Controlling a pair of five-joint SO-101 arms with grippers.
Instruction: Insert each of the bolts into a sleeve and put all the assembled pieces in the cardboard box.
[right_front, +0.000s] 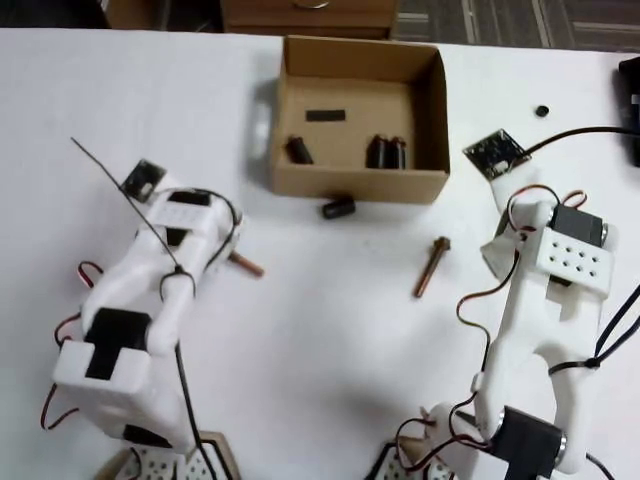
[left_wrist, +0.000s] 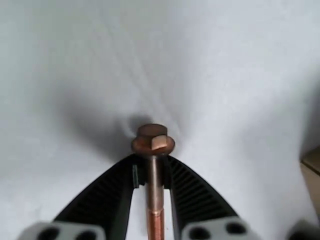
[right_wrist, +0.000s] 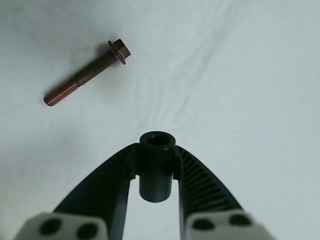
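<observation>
Left claw: clamped on a copper bolt, black fingers tight against the shank from both sides.
Held bolt: hex head pokes out just past the fingertips and the threaded end runs back between the fingers. From the high view it sticks out of the claw toward 4 o'clock. Can't tell if the head touches the cloth.
Right claw: closed on a black sleeve, one finger on each side of it.
Held sleeve: sits right at the fingertips, with its open bore facing the wrist camera.
Loose bolt: flat on the table at roughly 9 o'clock from the right claw and well apart from the left one. Head end points to about 1 o'clock, threads to 7 o'clock. Nothing is touching it.
Loose sleeve: on its side at 6 o'clock of the box, just beside the front wall. Can't say if it actually touches.
Box: open cardboard, at 12 o'clock on the table, between the two arms and beyond them.
Pieces: three dark ones on the box floor, two side by side toward 3 o'clock and one alone toward 9 o'clock.
Left arm: at 8 o'clock on the table.
Right arm: at 4 o'clock.
Black bit: small, out at 2 o'clock and well apart from the box.
Table: white cloth.
</observation>
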